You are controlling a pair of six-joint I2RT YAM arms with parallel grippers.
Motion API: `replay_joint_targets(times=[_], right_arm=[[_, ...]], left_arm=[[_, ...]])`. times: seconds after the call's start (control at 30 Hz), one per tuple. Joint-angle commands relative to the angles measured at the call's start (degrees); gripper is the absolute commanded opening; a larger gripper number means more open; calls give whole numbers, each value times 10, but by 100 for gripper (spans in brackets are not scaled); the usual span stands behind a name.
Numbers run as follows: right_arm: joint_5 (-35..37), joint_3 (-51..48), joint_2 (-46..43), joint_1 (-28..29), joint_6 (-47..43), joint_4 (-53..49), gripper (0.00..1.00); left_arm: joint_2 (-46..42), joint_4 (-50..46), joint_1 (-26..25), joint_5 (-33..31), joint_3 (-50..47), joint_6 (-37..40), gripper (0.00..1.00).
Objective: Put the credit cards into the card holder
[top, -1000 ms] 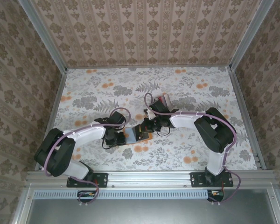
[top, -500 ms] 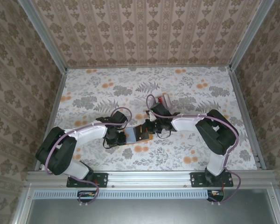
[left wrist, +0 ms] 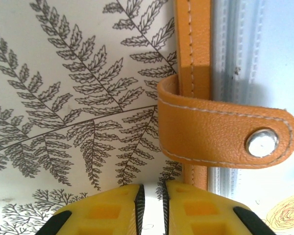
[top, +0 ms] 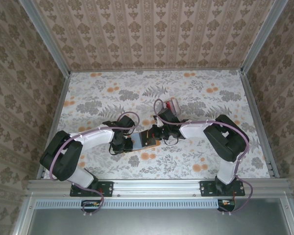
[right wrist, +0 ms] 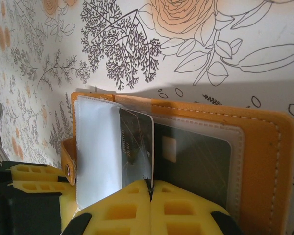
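The task looks partway done. The card holder (right wrist: 264, 156) lies open at the middle of the desk (top: 98, 98), between the two arms. In the right wrist view a dark card (right wrist: 201, 164) sits behind the holder's clear window at centre right, so at least one card appears to be stowed.

The right pincer (right wrist: 151, 191) is clamped on the near edge of a grey credit card (right wrist: 136, 147) at the frame's centre. That card lies over the pale clear sleeve (right wrist: 95, 147), and I cannot tell how far it has entered a slot.

The left pincer (left wrist: 153, 200) sits at the bottom of its view, jaws drawn narrow with only a sliver between them, beside the holder's snap strap (left wrist: 220, 134). Whether it grips anything is unclear.

Above centre in the top view, a small red and white stack (top: 174, 104) lies on the desk, likely the remaining credit cards, yet to be loaded.
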Motion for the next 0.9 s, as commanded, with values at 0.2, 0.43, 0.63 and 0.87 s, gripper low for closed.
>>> replay_joint_targets(times=[0.2,0.43,0.63,0.87], right_arm=[[58,20,16,37,-16,-63,0],[94,64,40,75,-47,-117,1],[98,94,61,84,-70,-154,6],[92,129,85,101,-84,-179,7]], left_arm=[[122,232,-30,63,-32,7,18],[126,233,-30,64,-25,8,18],[124,236,-31,62,-31,7,18],[125,249,-30,62,-36,3,18]])
